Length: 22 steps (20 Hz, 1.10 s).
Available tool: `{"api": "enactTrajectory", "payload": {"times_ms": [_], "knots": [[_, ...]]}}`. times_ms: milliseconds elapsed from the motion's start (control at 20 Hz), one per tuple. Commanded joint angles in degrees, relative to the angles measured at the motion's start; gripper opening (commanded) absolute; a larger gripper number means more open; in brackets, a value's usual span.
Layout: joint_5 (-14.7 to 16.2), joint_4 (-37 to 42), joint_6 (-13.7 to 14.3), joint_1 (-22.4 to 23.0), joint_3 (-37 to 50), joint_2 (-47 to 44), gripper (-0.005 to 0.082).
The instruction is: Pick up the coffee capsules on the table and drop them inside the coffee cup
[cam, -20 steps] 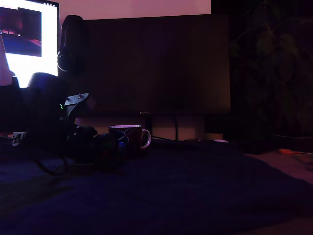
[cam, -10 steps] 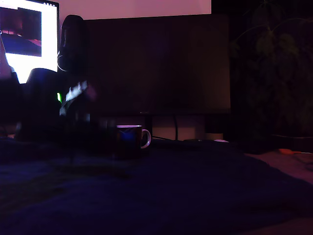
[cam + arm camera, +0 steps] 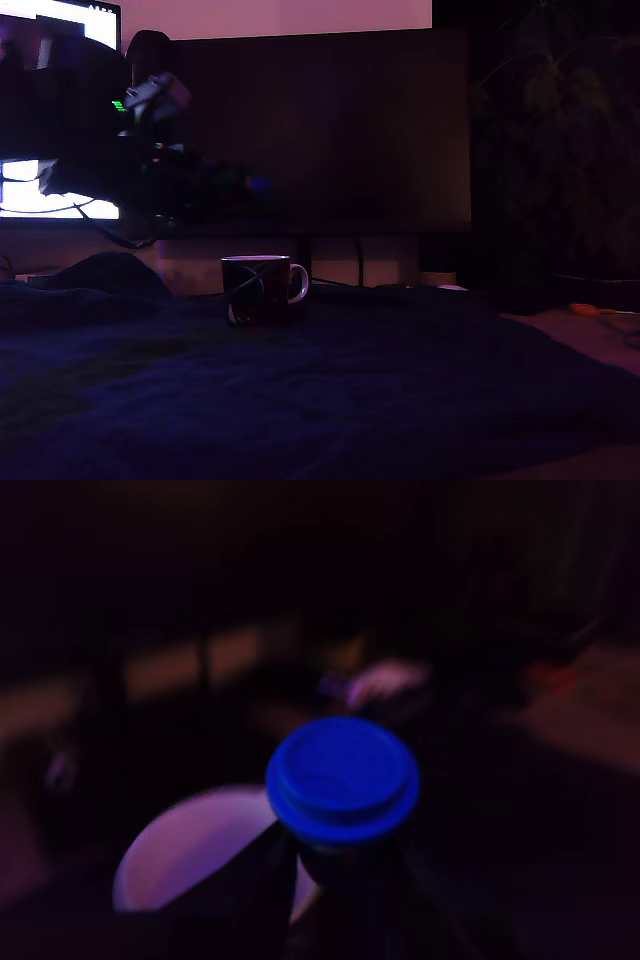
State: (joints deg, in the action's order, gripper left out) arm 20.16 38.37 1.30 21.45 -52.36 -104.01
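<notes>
Raised since earlier, claw (image 3: 340, 880) grips blue capsule (image 3: 343, 778) above the cup (image 3: 190, 845).

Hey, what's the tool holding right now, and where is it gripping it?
The blue capsule, gripped on its tapered body below the rim, above the coffee cup.

Bright blue capsule (image 3: 343, 778) in the gripper (image 3: 335, 880), above the mug's pale rim (image 3: 190, 845)

The capsule (image 3: 343, 778) was bright blue. The cup (image 3: 262, 289) was dark with thin light curved lines on its side, a white handle and a pale inside. The cloth (image 3: 350, 400) was dark blue. The screen (image 3: 60, 190) glowed white.
</notes>
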Motion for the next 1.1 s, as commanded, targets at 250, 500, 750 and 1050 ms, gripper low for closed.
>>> {"api": "enactTrajectory", "payload": {"times_ms": [250,500,750,1050], "knots": [[-2.7,-20.2,0.7,-0.3,-12.6,-1.8,0.0176],[-3.5,-28.5,0.6,-0.3,-17.4,-2.6,0.0176],[-4.2,-36.4,0.6,-0.7,-22.4,-4.5,0.0176],[-4.2,-45.7,0.2,-1.3,-28.9,-8.6,0.0181]]}}
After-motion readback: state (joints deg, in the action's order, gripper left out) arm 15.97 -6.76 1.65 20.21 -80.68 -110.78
